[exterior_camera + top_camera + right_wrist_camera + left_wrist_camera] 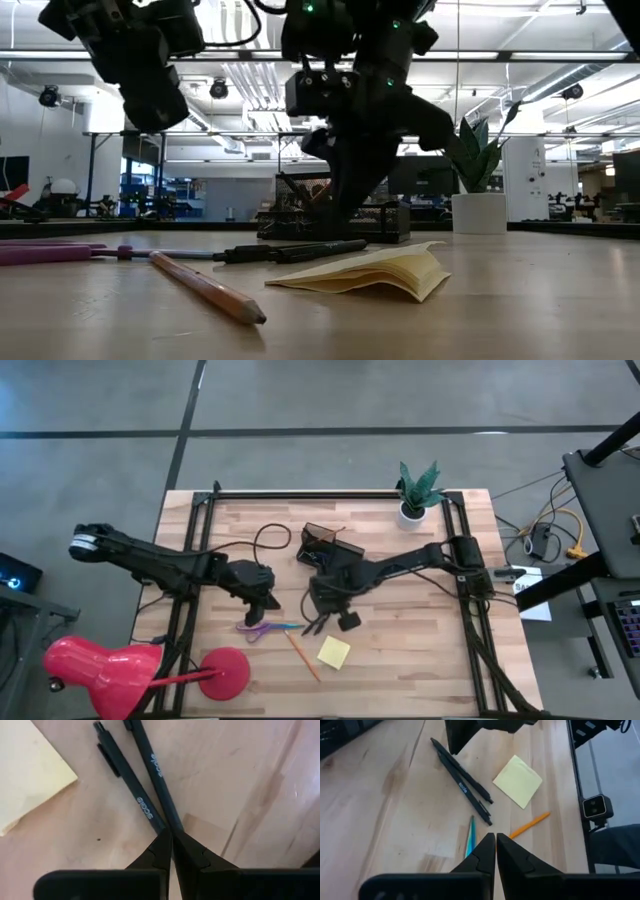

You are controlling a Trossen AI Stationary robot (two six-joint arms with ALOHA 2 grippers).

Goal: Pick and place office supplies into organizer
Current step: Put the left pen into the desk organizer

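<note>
While two black pens [150, 795] lie side by side on the wooden table [420, 660], the right gripper [171, 836] hangs just above their far ends with its fingers pressed together and nothing between them. Close by the pens lie the yellow sticky-note pad [334, 652], an orange pencil [302, 657] and the purple-handled scissors [258, 628], over whose blades the left gripper [495, 839] sits, also pressed shut on nothing. Farther back stands the wire-mesh organizer [322, 545], with a potted plant [417, 490] at the table's far edge and a red desk lamp [120, 672] at the near left corner.
</note>
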